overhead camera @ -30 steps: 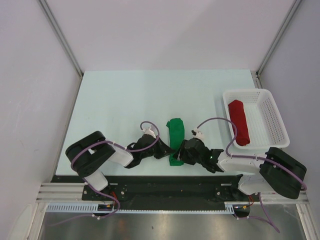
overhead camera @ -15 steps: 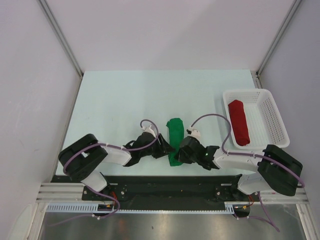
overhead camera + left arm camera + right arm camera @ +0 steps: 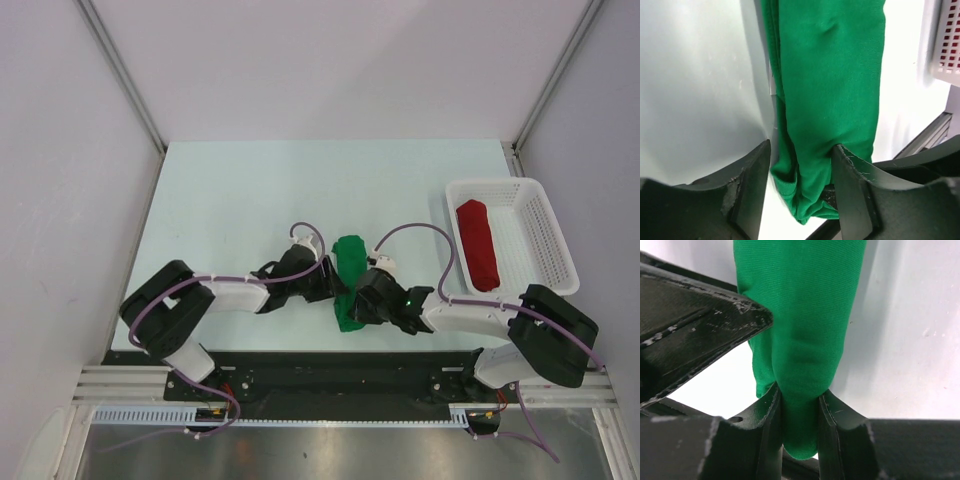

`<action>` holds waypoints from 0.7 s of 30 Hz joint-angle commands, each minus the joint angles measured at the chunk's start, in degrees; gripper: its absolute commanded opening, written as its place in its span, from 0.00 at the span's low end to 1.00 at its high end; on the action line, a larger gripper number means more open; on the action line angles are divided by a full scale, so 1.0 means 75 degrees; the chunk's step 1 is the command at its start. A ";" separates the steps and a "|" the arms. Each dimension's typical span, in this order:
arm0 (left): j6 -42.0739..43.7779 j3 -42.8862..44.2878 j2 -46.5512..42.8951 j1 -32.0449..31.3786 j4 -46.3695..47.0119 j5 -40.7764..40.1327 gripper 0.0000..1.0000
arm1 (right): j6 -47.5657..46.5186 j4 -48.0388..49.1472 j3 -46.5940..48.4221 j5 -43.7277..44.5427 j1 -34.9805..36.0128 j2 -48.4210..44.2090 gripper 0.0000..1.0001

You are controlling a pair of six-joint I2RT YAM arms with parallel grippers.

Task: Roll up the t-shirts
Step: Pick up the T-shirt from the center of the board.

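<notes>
1. Right gripper (image 3: 799,410): jaws almost closed, pinching the near end of the green shirt (image 3: 800,315) into a narrow waist.
2. Left gripper (image 3: 801,185): jaws set wider, closing around the same end from the other side. Cloth fills the gap between them.
3. Green shirt: a long, loose bundle close to the near edge of the table (image 3: 250,190), about mid-width, running towards the far edge.
4. Handling, as judged: light, soft and limp. It bunches under a pinch, and layers may slip or slacken if held at one point only. Best hold is the bundle's end, on both sides, through all layers.
5. Red shirt (image 3: 478,245): compact roll lying in the basket (image 3: 500,184) at the right edge.
6. Count: shirts, two (one green, one red); baskets, one; grippers, two, both on the green shirt.
</notes>
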 commanded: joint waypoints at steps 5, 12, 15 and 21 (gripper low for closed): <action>0.0561 0.0348 0.0865 0.0216 -0.0780 -0.0617 0.32 | -0.0392 -0.0759 -0.0091 -0.0040 -0.0207 0.0216 0.21; 0.0408 0.0137 0.1053 0.0216 -0.0675 -0.0629 0.00 | -0.0264 -0.0888 -0.0079 0.0041 -0.0348 -0.0473 0.60; 0.0350 0.0031 0.1111 0.0216 -0.0570 -0.0606 0.00 | -0.0147 -0.0912 -0.0080 0.0007 -0.0535 -0.0965 0.80; 0.0279 -0.0062 0.1193 0.0216 -0.0464 -0.0547 0.00 | -0.0087 -0.0409 -0.0138 -0.0647 -0.1296 -0.1390 0.84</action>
